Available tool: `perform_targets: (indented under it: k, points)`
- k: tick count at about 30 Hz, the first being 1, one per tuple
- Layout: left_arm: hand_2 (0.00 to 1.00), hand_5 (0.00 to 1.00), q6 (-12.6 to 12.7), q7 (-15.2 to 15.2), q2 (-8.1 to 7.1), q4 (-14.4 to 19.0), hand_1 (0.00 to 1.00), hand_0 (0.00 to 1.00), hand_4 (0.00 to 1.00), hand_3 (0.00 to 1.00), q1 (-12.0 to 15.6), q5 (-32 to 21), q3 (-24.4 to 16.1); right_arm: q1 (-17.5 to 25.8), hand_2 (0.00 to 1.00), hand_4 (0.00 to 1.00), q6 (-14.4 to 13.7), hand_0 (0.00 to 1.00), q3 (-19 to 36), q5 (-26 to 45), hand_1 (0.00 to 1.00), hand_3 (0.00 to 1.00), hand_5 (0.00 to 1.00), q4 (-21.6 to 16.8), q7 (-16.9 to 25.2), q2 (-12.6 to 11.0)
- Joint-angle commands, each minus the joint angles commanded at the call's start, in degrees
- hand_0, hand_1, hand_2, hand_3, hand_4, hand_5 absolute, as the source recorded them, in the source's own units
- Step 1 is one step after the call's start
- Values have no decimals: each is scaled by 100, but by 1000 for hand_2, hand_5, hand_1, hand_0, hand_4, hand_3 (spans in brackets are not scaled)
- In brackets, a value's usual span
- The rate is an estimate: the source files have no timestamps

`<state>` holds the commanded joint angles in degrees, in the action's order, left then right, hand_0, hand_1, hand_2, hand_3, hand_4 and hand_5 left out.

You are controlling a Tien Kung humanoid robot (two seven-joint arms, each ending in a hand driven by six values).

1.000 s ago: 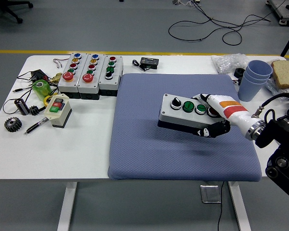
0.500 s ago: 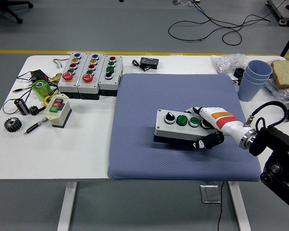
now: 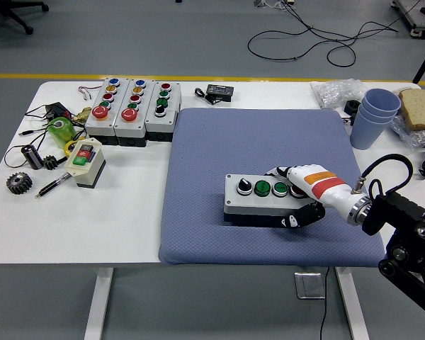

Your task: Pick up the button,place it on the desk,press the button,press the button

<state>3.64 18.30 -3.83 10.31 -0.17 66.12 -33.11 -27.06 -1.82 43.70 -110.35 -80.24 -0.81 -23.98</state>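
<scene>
Item: button box (image 3: 258, 196), grey, four controls on top: a black knob, two green buttons, and a red one partly hidden under the hand. It lies on the blue mat (image 3: 198, 156), near the middle, slightly toward the near side, and looks set down or very nearly so; you cannot tell whether its base is fully seated.

Holder: right hand (image 3: 304, 195), white with an orange band, wrapped round the box's right end, upper fingers over the top by the red button, dark thumb against the near side. It grips the box. The left hand is not in view.

Step in hand, by your judgement: placing. Do it well thus:
- Settle the box flat on the mat before you loosen anything.
- Loosen the grip gently, so the box does not drag or tip.
- Lift clear of the red button so it is not pressed by accident.
- Press straight down afterwards; the mat looks soft, so the box may rock.

Writing: none legible on the box or the hand. The three spare boxes (image 3: 132, 106) at far left also show no readable labels.
</scene>
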Motion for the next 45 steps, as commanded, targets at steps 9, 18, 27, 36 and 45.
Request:
perform_targets:
  k: [9,18,27,36,45]
  points:
    - [772,823,7,0,-6,0,615,451,513,746,1,61,-36,-26,404,915,348,237,-60,-336,160,463,224,48,-159,15]
    - [771,823,6,44,-2,0,614,456,513,744,-10,160,-86,10,519,913,359,347,21,-629,290,564,219,10,-184,25]
    - [766,817,25,68,8,0,611,457,513,742,-11,286,-200,23,829,944,550,869,56,-607,701,849,249,-84,-219,11]
    - [764,812,16,84,8,0,610,458,509,739,-18,368,-265,33,895,947,651,920,60,-474,786,930,255,-136,-269,7]
    - [760,809,17,102,9,0,608,458,509,737,-19,496,-376,48,998,977,567,998,108,-187,923,998,276,-271,-262,-3]
